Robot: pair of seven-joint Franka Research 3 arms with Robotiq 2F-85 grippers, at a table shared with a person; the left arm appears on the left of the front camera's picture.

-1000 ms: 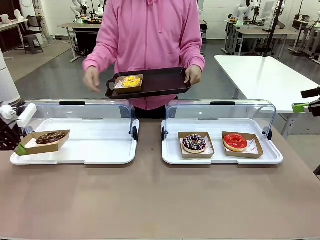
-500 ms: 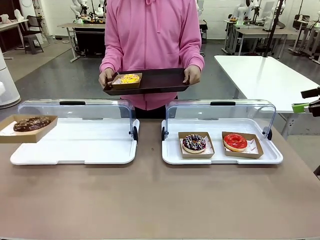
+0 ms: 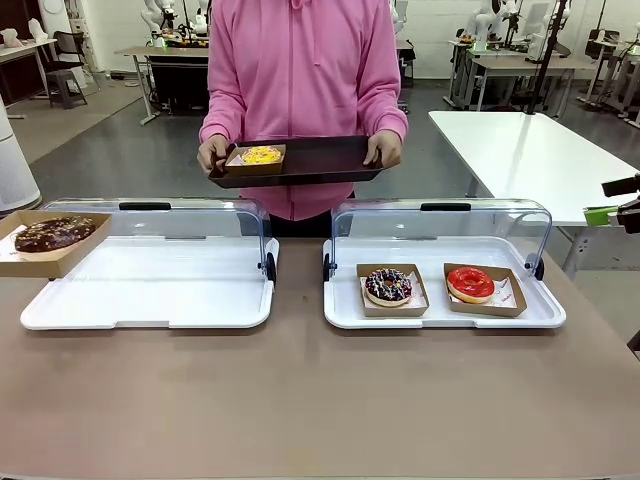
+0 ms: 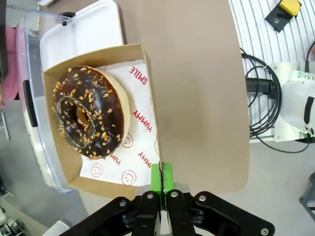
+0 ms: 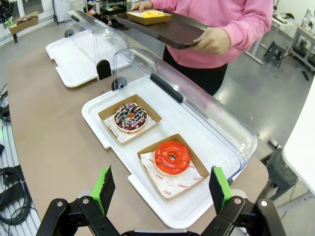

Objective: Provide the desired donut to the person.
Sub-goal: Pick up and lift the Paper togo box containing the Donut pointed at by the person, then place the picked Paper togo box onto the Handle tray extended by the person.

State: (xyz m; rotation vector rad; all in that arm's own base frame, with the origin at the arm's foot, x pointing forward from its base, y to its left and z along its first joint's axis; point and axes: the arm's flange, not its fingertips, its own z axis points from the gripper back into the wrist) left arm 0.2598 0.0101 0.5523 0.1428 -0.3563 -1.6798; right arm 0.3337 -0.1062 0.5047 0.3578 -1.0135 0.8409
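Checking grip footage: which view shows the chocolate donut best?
Left wrist view: the chocolate donut is close, seen from above in its box, with the left gripper shut on the box rim. Front view: small, side-on at the left edge. Right wrist view: a distant speck.

Front view: fixed, at the near side of the table (image 3: 320, 400), facing across it toward the person (image 3: 300, 90) at the far edge; mid range, left tray (image 3: 150, 300) and right tray (image 3: 440, 318) in frame. Left wrist view: rolled sideways, close above the carton (image 4: 93, 56) with the chocolate donut (image 4: 88, 113), looking down at table top and floor. Right wrist view: higher, farther back, angled down over the right tray toward the person. Shared with front view: both trays, sprinkled donut (image 5: 130, 117), red donut (image 5: 172, 157), the person's serving tray (image 5: 172, 29)
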